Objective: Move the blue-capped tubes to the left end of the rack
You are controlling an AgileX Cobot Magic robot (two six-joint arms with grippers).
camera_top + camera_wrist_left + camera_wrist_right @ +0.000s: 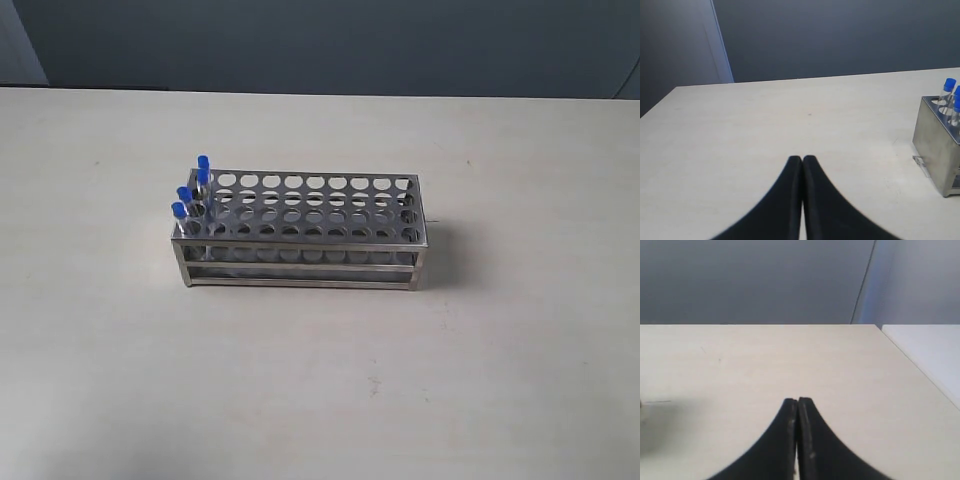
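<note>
The shiny metal rack (305, 232) stands on the pale table near the middle of the exterior view. The blue-capped tubes (190, 192) stand upright in the holes at its left end, one behind another. In the left wrist view the rack's end (935, 150) shows at the edge, with blue-capped tubes (949, 86) rising above it. My left gripper (802, 159) is shut and empty, well apart from the rack. My right gripper (797, 401) is shut and empty over bare table. Neither gripper appears in the exterior view.
The pale table (320, 380) spreads wide around the rack on every side. A dark wall (330, 40) runs behind its far edge. The table's side edge (920, 367) shows in the right wrist view.
</note>
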